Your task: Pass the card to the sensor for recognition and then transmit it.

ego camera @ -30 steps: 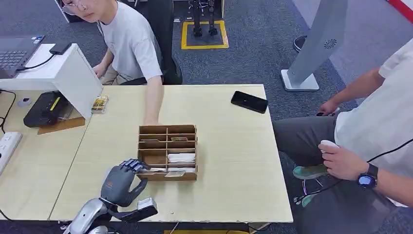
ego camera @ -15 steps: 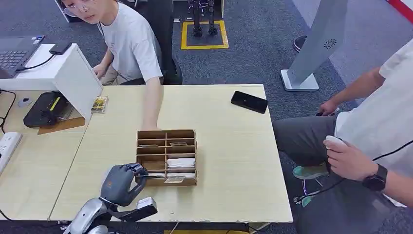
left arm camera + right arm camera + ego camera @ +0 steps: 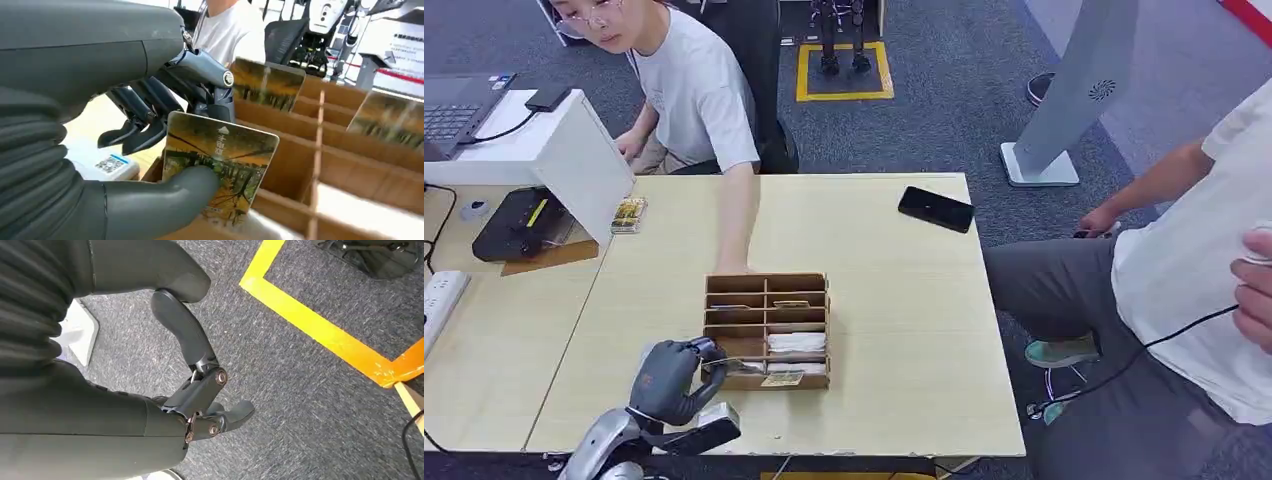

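Your left hand (image 3: pixel 150 200) pinches a card (image 3: pixel 220 170) at the box (image 3: pixel 767 330); sensor pass and handover remain. Your right hand (image 3: pixel 200 405) hangs empty, fingers apart.

Even, bright overhead light fills the room; the table (image 3: pixel 894 300) casts little shadow and shows no glare. The head view is sharp at near and far alike. In the left wrist view the card (image 3: pixel 220 170) held close is crisp, while the cards beyond it smear with blur. The right wrist view is evenly lit, its carpet clear.
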